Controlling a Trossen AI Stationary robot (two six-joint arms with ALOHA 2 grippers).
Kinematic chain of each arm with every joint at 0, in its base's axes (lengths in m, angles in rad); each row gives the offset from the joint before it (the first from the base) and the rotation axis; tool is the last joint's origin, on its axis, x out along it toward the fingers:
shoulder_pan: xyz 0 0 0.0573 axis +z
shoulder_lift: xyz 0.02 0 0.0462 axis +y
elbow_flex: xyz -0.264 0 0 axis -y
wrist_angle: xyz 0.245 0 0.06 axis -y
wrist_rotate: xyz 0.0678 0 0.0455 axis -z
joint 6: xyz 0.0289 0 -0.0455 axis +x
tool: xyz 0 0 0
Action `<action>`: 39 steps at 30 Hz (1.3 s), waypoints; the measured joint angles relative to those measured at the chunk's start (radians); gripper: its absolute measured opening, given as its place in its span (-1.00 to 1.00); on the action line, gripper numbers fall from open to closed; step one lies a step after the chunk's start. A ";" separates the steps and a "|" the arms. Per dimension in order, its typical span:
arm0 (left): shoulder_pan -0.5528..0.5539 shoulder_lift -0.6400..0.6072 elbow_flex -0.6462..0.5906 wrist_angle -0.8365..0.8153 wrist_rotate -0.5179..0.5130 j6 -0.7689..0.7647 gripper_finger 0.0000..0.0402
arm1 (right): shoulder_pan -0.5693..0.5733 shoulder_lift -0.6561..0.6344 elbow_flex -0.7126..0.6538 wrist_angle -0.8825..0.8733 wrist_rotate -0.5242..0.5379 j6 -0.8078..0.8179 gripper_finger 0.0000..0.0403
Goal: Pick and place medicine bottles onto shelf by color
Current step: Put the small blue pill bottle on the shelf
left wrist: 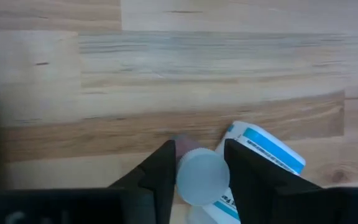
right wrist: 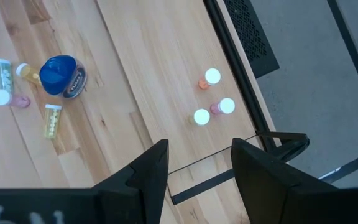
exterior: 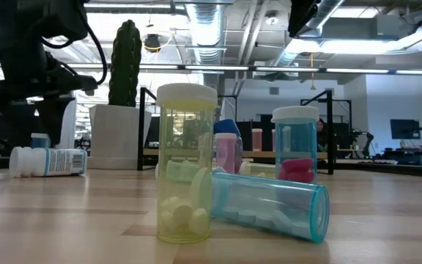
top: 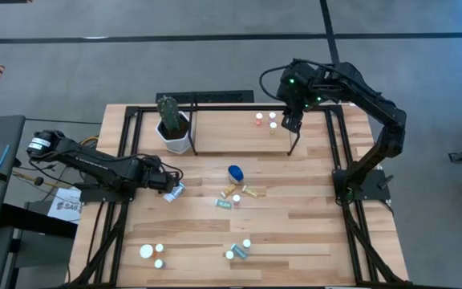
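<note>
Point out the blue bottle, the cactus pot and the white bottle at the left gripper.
blue bottle (top: 235,172), high view, on its rounded top.
cactus pot (top: 176,141), high view, on the white rim.
white bottle (left wrist: 199,177), left wrist view, on its round cap.

blue bottle (top: 235,172) | yellow bottle (exterior: 187,163) | green cactus (top: 168,111)

Two dark jointed arms, black cables, green indicator lights

Lighting is even and bright across my table (top: 295,241); shadows under the bottles are soft and short. In the low view, ceiling strip lights (exterior: 387,70) glare behind me and the room beyond is soft. My left wrist view is blurred, fingers (left wrist: 160,174) especially.
</note>
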 joint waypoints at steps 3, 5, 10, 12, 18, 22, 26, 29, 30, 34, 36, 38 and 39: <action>0.000 0.000 0.000 0.018 0.000 0.000 -0.57 | 0.000 0.000 0.000 0.000 0.000 0.000 -0.03; 0.000 0.000 0.001 0.027 -0.001 0.000 -0.60 | 0.000 0.000 0.000 0.000 0.000 0.000 -0.03; 0.000 0.000 0.037 0.028 -0.041 0.021 -0.53 | 0.000 0.000 0.000 -0.006 0.000 0.000 -0.03; 0.004 0.000 0.065 0.030 -0.072 0.052 -0.50 | 0.000 0.000 0.000 -0.017 0.000 0.000 -0.03; 0.051 0.000 0.164 0.074 -0.107 0.195 -0.51 | 0.000 0.000 0.000 -0.043 0.000 0.001 -0.03; 0.090 0.017 0.200 0.200 -0.105 0.305 -0.52 | 0.000 0.000 0.000 -0.046 0.000 0.001 -0.03; 0.130 0.107 0.254 0.298 -0.056 0.404 -0.52 | -0.003 -0.009 -0.001 -0.047 0.000 0.009 -0.03; 0.163 0.210 0.337 0.295 -0.013 0.498 -0.52 | -0.004 -0.023 -0.001 -0.047 0.000 0.010 -0.03; 0.174 0.249 0.373 0.296 -0.005 0.537 -0.52 | -0.004 -0.026 -0.001 -0.047 0.000 0.013 -0.03; 0.224 0.384 0.527 0.257 0.004 0.698 -0.52 | -0.004 -0.047 -0.001 -0.047 0.000 0.042 -0.03; 0.252 0.439 0.596 0.206 0.004 0.772 -0.52 | -0.004 -0.058 -0.001 -0.047 0.000 0.053 -0.03; 0.280 0.489 0.658 0.185 0.003 0.845 -0.52 | -0.004 -0.069 -0.001 -0.047 0.000 0.061 -0.03; 0.297 0.507 0.682 0.171 0.003 0.876 -0.52 | -0.004 -0.073 -0.001 -0.047 0.000 0.063 -0.03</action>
